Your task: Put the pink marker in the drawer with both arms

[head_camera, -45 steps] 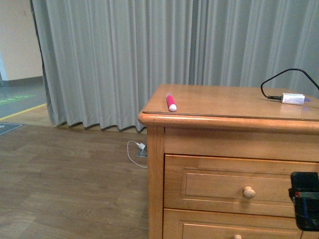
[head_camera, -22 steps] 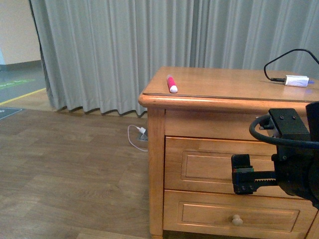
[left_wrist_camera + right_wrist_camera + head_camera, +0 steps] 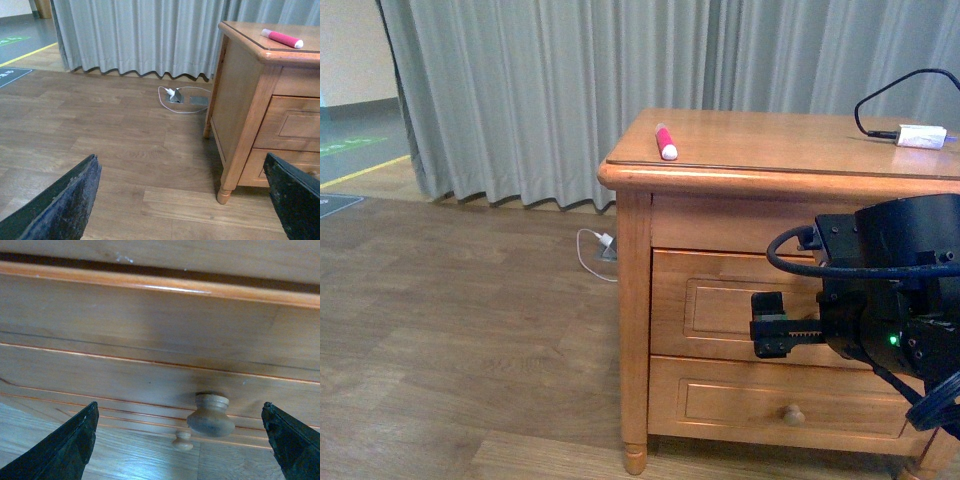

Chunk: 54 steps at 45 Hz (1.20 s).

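The drawer [image 3: 710, 305] is shut, so nothing is done yet: it must be opened, the marker [image 3: 664, 142] lifted and put inside. My right gripper [image 3: 179, 407] is spread wide and empty, facing the knob [image 3: 211, 415] without touching it; my left gripper [image 3: 181, 162] hangs wide open and empty above the floor [image 3: 100, 125]. The marker lies on the cabinet top [image 3: 780, 145], near its left front corner.
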### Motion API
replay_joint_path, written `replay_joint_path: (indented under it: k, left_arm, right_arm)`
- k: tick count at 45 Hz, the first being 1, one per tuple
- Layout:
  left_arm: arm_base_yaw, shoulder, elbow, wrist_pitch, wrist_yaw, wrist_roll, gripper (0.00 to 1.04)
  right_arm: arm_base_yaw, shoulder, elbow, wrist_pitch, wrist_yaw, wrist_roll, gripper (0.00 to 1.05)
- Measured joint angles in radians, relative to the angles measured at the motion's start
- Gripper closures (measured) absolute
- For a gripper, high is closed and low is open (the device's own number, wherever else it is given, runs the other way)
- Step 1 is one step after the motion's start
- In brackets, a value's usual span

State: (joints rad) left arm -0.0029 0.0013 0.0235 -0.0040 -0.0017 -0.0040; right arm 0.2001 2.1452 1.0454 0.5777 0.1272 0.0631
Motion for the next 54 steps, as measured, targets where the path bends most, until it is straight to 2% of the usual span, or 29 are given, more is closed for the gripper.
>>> replay_joint_path:
  k: [24,34,44,47,54]
  left_arm:
    - [0.000,0.000,0.000,0.000,0.000,0.000,0.06]
    - [0.000,0.000,0.000,0.000,0.000,0.000,0.06]
    - [0.000,0.000,0.000,0.000,0.000,0.000,0.06]
    - [0.000,0.000,0.000,0.000,0.000,0.000,0.06]
    - [0.000,0.000,0.000,0.000,0.000,0.000,0.06]
  right_arm:
    - [-0.022,0.048,0.028,0.008,0.043,0.024,0.09]
    - [-0.030,0.052,0.032,0.007,0.063,0.020,0.48]
    - [-0.028,0.052,0.033,0.002,0.058,0.011,0.78]
    - [-0.028,0.052,0.033,0.000,0.057,0.010,0.81]
    - [-0.032,0.052,0.032,-0.005,0.051,0.010,0.81]
